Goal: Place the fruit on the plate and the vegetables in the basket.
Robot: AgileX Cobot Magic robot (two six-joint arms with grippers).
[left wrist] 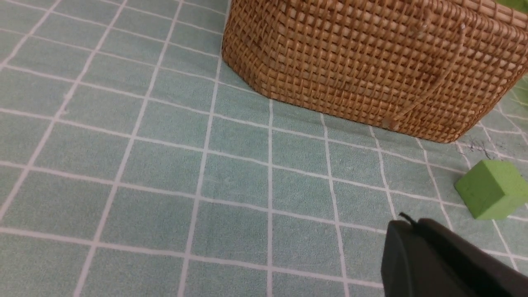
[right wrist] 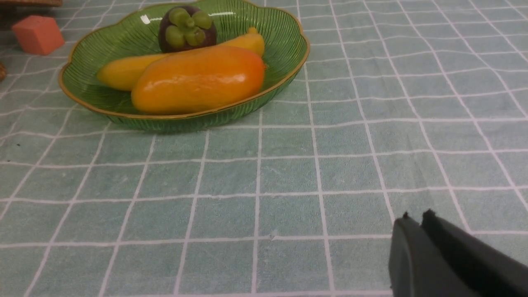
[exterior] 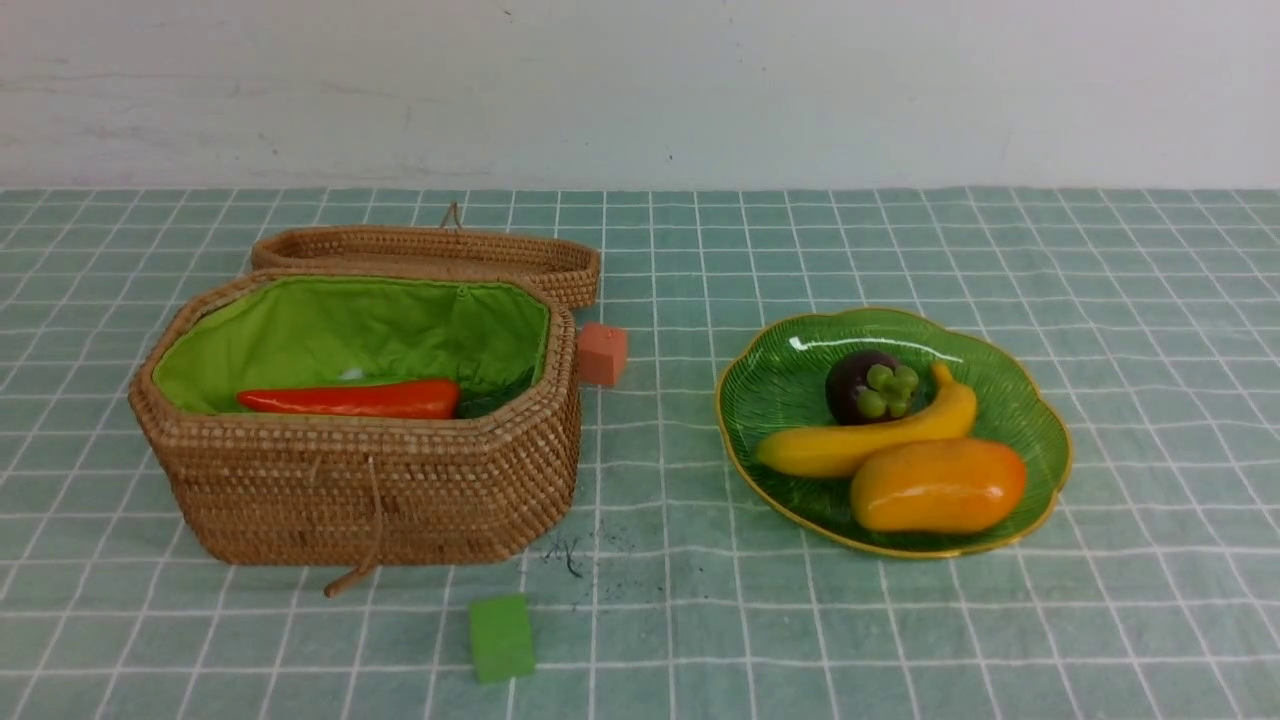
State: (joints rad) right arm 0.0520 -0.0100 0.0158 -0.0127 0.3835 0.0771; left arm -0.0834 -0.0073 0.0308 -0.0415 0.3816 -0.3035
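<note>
Nearest you, the green cube [exterior: 501,637] sits just in front of the basket [exterior: 380,490]. Your sorting looks finished: banana [exterior: 860,436], mango [exterior: 938,485] and mangosteen [exterior: 868,386] lie on the plate [exterior: 1040,440], well to the right of the basket, and the carrot [exterior: 350,399] lies inside it; other vegetables are mostly hidden. Next, just park both arms. Your left gripper [left wrist: 408,225] and right gripper [right wrist: 416,218] are pressed together, holding nothing, over bare cloth.

We find neither arm in the front view. Our left gripper [left wrist: 406,222] shows closed in its wrist view, holding nothing. Our right gripper [right wrist: 416,218] has its jaws together with only a slit between, likewise empty.
</note>
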